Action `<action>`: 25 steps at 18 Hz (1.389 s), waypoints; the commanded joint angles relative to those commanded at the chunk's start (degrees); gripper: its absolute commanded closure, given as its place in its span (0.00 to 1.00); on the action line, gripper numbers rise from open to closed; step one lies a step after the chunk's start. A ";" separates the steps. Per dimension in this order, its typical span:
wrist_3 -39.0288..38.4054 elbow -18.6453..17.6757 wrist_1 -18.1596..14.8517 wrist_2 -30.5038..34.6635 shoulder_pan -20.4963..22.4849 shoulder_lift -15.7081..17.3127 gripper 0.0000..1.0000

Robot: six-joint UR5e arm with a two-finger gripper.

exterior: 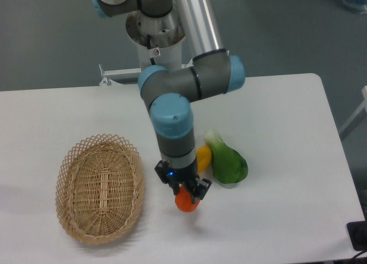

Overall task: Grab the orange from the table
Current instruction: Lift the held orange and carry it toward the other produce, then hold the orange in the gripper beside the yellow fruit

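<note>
The small orange-red orange (184,202) sits between the fingers of my gripper (186,196), which is shut on it. Fruit and gripper hang near the front of the white table (287,161), just right of the basket; I cannot tell whether the orange touches the tabletop. The arm's wrist points straight down over the fruit and hides its upper part.
A wicker basket (98,187) lies at the front left. Right behind the gripper are a yellow-orange mango-like fruit (203,157) and a green vegetable (228,162). The arm's elbow (189,86) reaches over the middle of the table.
</note>
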 joint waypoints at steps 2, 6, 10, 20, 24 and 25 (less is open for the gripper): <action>0.09 4.92 -6.51 -1.05 0.26 -0.09 0.50; 2.36 10.64 -12.68 -4.47 2.63 0.96 0.50; 7.03 11.36 -13.74 -5.98 4.75 2.72 0.49; 7.82 11.27 -13.65 -5.98 5.89 3.95 0.49; 7.74 11.18 -13.74 -5.98 5.80 3.96 0.49; 7.74 11.18 -13.74 -5.98 5.80 3.96 0.49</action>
